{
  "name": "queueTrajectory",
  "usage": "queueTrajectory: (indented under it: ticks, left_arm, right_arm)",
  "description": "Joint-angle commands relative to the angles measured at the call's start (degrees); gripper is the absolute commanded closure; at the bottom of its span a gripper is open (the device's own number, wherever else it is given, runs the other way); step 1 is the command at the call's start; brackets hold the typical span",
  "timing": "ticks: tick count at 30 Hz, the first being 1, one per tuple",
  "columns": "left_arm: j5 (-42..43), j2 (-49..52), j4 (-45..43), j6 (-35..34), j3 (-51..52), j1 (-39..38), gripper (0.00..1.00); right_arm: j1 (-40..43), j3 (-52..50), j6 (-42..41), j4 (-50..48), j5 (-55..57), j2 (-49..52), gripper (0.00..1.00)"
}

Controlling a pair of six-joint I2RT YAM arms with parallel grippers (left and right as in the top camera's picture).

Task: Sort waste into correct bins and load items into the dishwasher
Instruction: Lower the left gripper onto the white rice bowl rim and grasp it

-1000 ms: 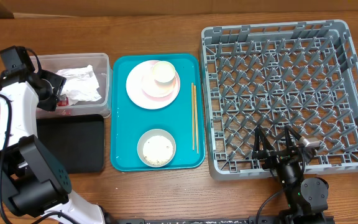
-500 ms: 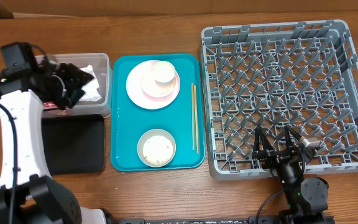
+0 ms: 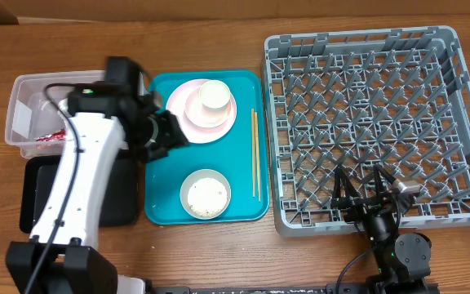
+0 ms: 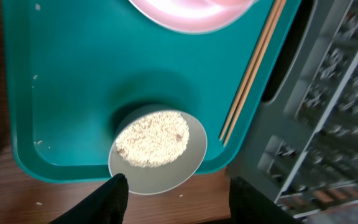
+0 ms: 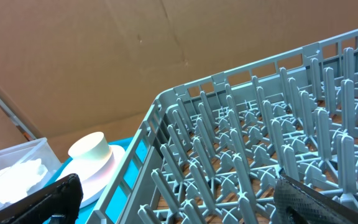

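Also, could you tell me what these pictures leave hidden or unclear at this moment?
Clear plastic rectangular tub: overhead, the white left arm covers its right end, so its contents show only partly.
Shallow black rectangular tray: overhead, the same arm crosses its middle.
Round pale pink plate: left wrist view, cut off by the top edge.
Crumpled white paper napkin: right wrist view, cut by the left edge.

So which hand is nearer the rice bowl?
Left. The left hand hovers over the tray just beyond the bowl; the right hand sits over the rack's near edge.
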State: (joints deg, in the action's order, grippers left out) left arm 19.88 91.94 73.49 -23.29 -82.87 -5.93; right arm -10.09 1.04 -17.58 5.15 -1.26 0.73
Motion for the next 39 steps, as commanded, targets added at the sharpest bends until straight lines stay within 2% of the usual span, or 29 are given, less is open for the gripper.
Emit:
queueTrajectory:
  ticks: [1, 5, 8, 12, 15, 25, 33, 39]
  left_arm:
    - [-5.5, -0.5, 0.3, 1.9, 1.0, -6.0, 0.47]
    - [-7.2, -0.4, -0.8, 1.3, 3.0, -12.7, 0.54]
    - [-10.0, -0.4, -2.0, -0.3, 5.5, -17.1, 0.66]
    - [-14.9, -0.4, -2.2, -3.8, 8.7, -20.7, 0.89]
    - [-17.1, -0.4, -3.7, -7.5, 11.7, -21.6, 0.96]
    - [-17.3, -0.4, -18.4, -10.6, 22.6, -21.7, 0.96]
    - [-25.1, -0.4, -23.8, -11.7, 24.7, -21.7, 0.96]
    - [-24.8, -0.4, -27.4, -13.2, 26.9, -21.7, 0.96]
  right_arm:
    - [0.4, -0.6, 0.0, -0.3, 0.1, -0.5, 0.0]
    - [0.4, -0.6, 0.0, -0.3, 0.1, -0.5, 0.0]
    - [0.4, -0.6, 0.0, -0.3, 0.1, -0.5, 0.0]
    - [0.4, -0.6, 0.0, -0.3, 0.1, -0.5, 0.0]
    - [0.4, -0.6, 0.0, -0.3, 0.1, -0.5, 0.0]
    - [0.4, -0.6, 0.0, -0.3, 0.1, -0.5, 0.0]
    - [0.4, -0.6, 0.0, -0.3, 0.1, -0.5, 0.0]
    - [0.4, -0.6, 0.0, -0.3, 0.1, -0.5, 0.0]
